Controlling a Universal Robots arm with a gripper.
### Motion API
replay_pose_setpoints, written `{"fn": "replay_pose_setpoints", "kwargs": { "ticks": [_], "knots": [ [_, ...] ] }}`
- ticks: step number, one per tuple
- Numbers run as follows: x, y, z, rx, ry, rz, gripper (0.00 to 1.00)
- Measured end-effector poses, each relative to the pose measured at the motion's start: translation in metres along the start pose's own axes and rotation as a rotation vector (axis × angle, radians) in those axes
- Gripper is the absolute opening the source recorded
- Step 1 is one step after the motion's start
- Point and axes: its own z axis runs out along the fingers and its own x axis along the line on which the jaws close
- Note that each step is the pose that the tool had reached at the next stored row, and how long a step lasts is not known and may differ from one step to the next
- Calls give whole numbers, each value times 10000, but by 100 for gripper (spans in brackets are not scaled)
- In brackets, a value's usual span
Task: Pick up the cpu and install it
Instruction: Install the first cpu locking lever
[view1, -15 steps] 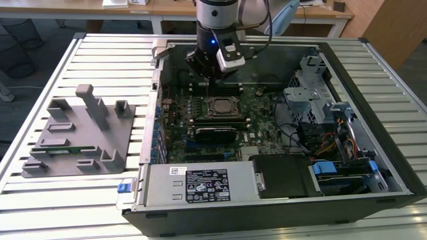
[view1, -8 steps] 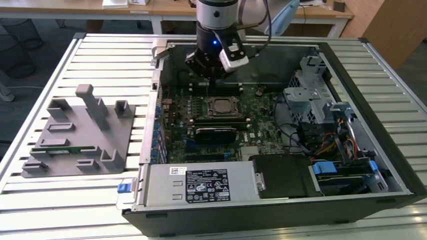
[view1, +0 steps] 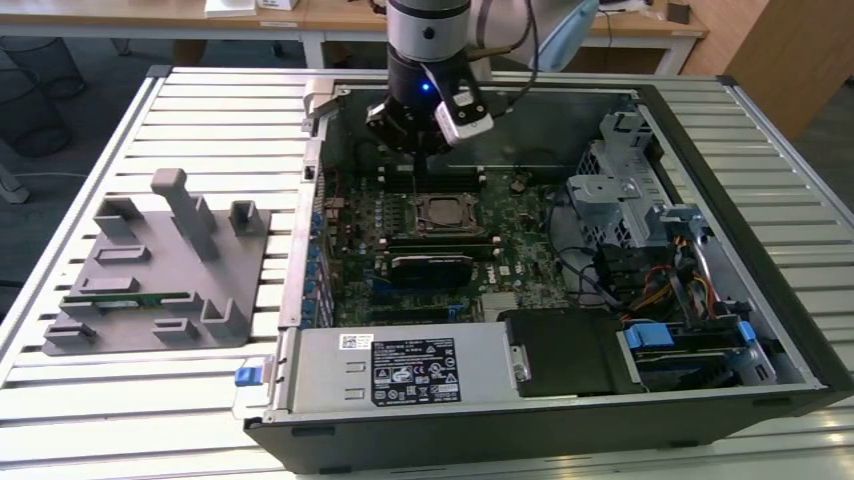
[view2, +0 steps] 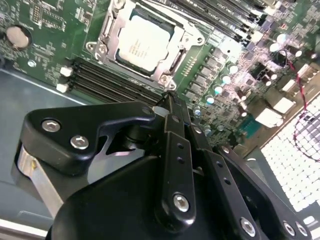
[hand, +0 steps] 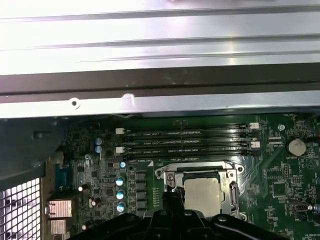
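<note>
**Auditor:** Where is the task item?

**Inspector:** The cpu (view2: 142, 45), a small flat square chip with a silvery-grey metal top and pale rim, lies flat inside the square metal socket frame (view2: 102, 36) on the green motherboard (view1: 527, 250).

**Auditor:** Condition of the tool?

**Inspector:** The black two-fingered tool (view2: 168, 100) has its fingers pressed together, with nothing between them. It hangs over a corner of the socket frame, apart from the cpu and not touching it.

**Auditor:** What does each view contribute?

**Inspector:** The exterior view takes in the open black computer case (view1: 561, 430) lying on the white slatted desk (view1: 200, 110). At that view's left is a grey moulded fixture tray (view1: 147, 330) carrying a long thin green memory stick (view1: 127, 298). The wrist views give board detail: a round silver coin cell (hand: 296, 146) and a row of small round-topped capacitors (hand: 120, 193).

**Auditor:** Markings?

**Inspector:** There is a black-and-white printed label (view1: 411, 372) on the grey metal power supply box (view1: 327, 378). The cpu's top carries faint print, too small to make out.

**Auditor:** Obstructions?

**Inspector:** In the first wrist view the tool's black body covers one edge of the socket frame. In the second wrist view its linkage hides the board past the slots. A silver drive cage (view1: 614, 190) and a bundle of coloured cables (view1: 654, 290) stand at the exterior view's right — well apart from the socket.
</note>
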Motion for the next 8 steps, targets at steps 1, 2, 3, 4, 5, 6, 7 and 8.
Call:
{"fn": "replay_pose_setpoints", "kwargs": {
  "ticks": [1, 2, 3, 4, 5, 6, 7, 8],
  "knots": [
    [10, -1, -1, 7, 5, -65, 11],
    [22, -2, -1, 12, 9, -125, 11],
    [38, -3, -1, 16, 15, -186, 11],
    [55, -4, -1, 18, 18, -238, 11],
    [75, -5, -1, 18, 20, -281, 11],
    [97, -6, 0, 19, 23, -319, 11],
    [119, -8, 0, 19, 26, -350, 11],
    [145, -9, 1, 18, 26, -370, 11]
  ]
}}
